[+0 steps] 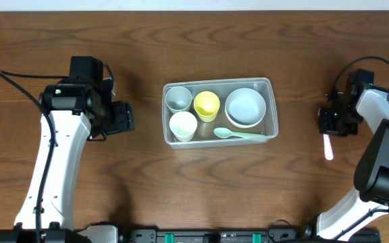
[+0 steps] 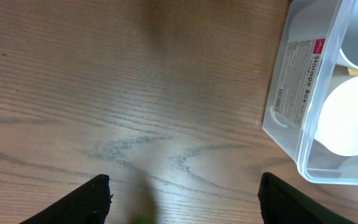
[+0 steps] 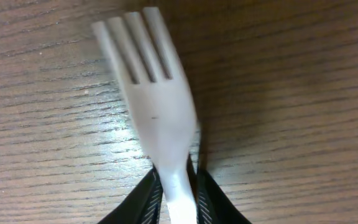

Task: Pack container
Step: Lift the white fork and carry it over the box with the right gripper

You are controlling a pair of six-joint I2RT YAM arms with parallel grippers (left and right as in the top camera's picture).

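The clear rectangular container sits mid-table and holds a grey cup, a yellow cup, a white cup, a white bowl and a pale green spoon. Its labelled end shows in the left wrist view. My left gripper is open and empty over bare wood, left of the container. My right gripper is closing on the neck of a white plastic fork, far right of the container; the fork's handle shows in the overhead view.
The wooden table extends all around the container. The two arms stand at the left and right sides.
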